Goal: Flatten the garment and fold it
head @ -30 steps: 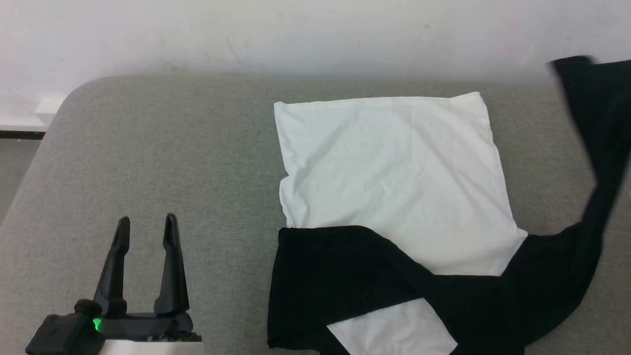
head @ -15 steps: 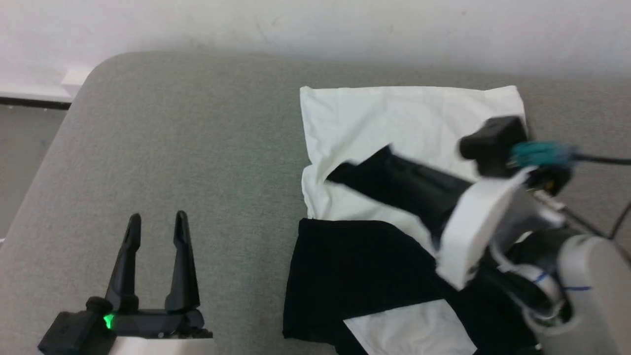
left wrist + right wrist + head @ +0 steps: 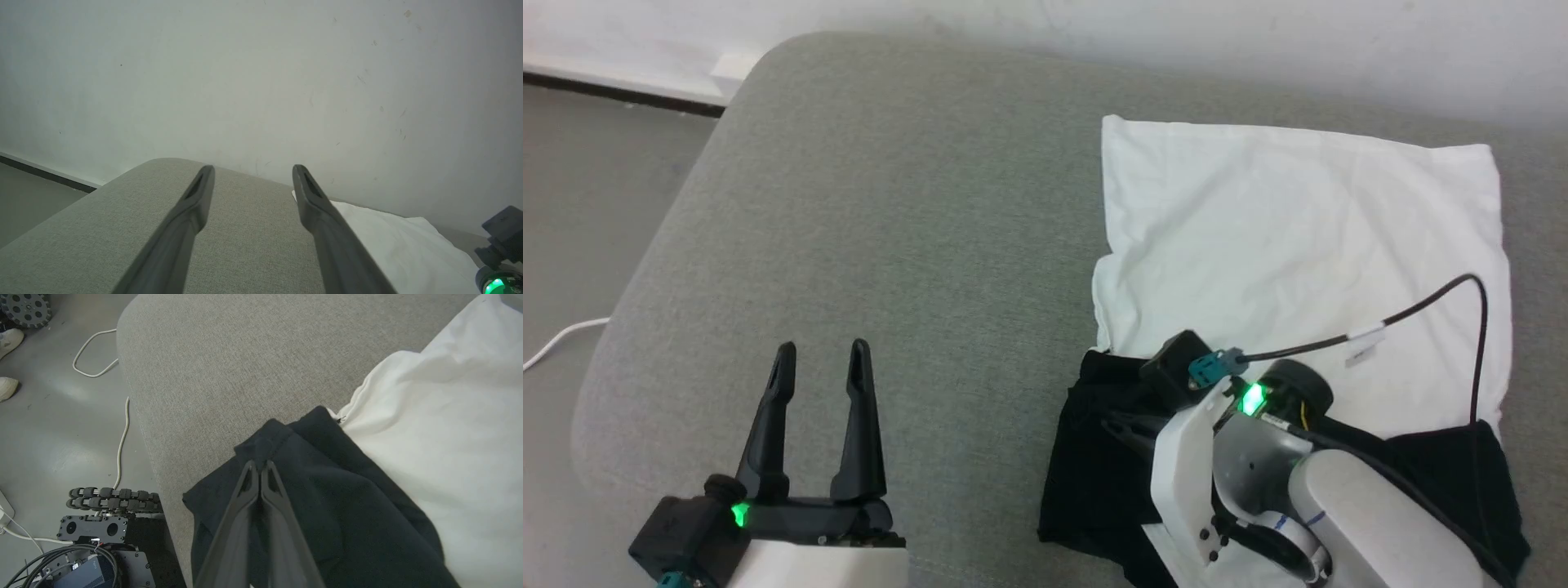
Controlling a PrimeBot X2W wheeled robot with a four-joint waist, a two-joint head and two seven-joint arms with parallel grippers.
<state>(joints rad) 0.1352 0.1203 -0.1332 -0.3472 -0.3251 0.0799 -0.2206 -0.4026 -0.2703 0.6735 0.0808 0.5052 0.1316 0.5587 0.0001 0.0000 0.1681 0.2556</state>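
Observation:
The garment lies on the grey cushion, its white body (image 3: 1298, 245) spread flat toward the wall and black sleeve fabric (image 3: 1094, 474) bunched along its near edge. My right gripper (image 3: 1112, 423) reaches left over that black fabric, its jaws shut. In the right wrist view the right gripper (image 3: 258, 465) pinches the black sleeve (image 3: 327, 477) near its cuff, beside the white body (image 3: 449, 437). My left gripper (image 3: 821, 359) stands open and empty over bare cushion, well left of the garment. Between its parted fingers, the left gripper (image 3: 251, 171) faces the wall, with the white body (image 3: 388, 245) at lower right.
The grey cushion (image 3: 890, 204) has a rounded left corner, with floor beyond it and a wall behind. A white cable (image 3: 556, 339) runs on the floor. The right wrist view shows my base with cables (image 3: 102, 539), a wheel (image 3: 26, 306) and a person's shoes (image 3: 8, 339).
The head camera has shifted. My right arm has swung the black sleeve from the far right across the white body down to the near black fabric. The left gripper stays open.

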